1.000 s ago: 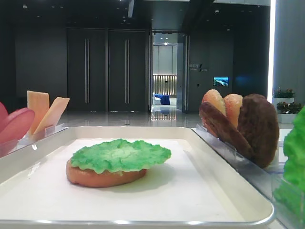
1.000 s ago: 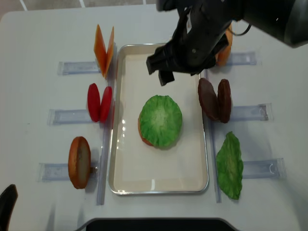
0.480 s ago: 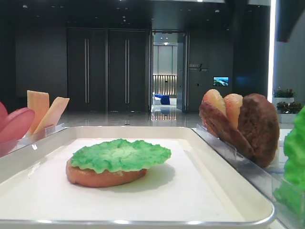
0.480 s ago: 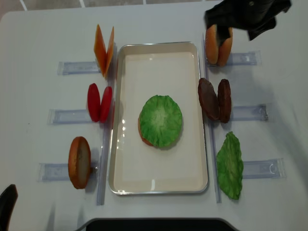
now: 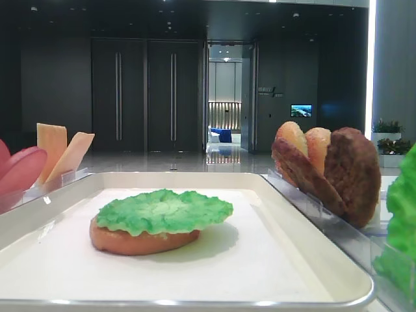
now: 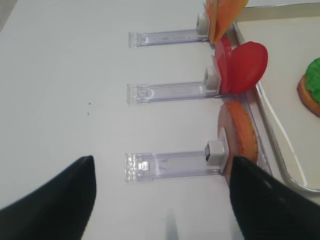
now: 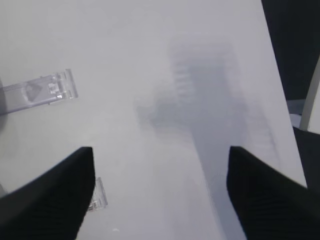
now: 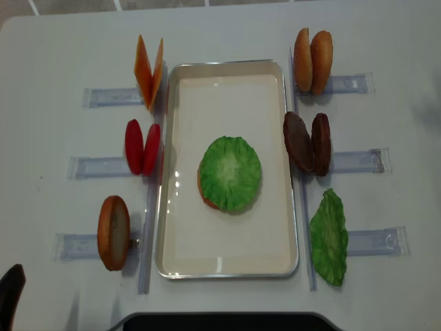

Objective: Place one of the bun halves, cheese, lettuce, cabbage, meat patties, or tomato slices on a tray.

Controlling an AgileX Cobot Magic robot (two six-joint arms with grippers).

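On the cream tray (image 8: 176, 227) (image 5: 312, 266) a bun half (image 5: 140, 242) lies flat under a lettuce leaf (image 8: 230, 172) (image 5: 162, 211). Racks on the left hold cheese (image 8: 149, 72), tomato slices (image 8: 142, 147) (image 6: 242, 67) and a bun half (image 8: 114, 232) (image 6: 242, 137). On the right stand two bun halves (image 8: 312, 61), meat patties (image 8: 308, 143) (image 5: 351, 172) and another lettuce leaf (image 8: 329, 236). Cabbage is out of view. My left gripper (image 6: 162, 200) is open and empty over the table left of the near bun rack. My right gripper (image 7: 160, 195) is open and empty over bare table.
Clear plastic racks (image 8: 103, 96) (image 8: 375, 241) stretch outward from both long sides of the tray. Two rack ends (image 7: 40, 92) lie left of my right gripper, and the table's edge (image 7: 280, 85) runs on its right. The left finger's tip (image 8: 10, 293) shows at the overhead view's lower-left corner.
The right arm has pulled back from above the tray's far end, swung off to the far right and left the overhead view. The food and the left gripper have not moved.
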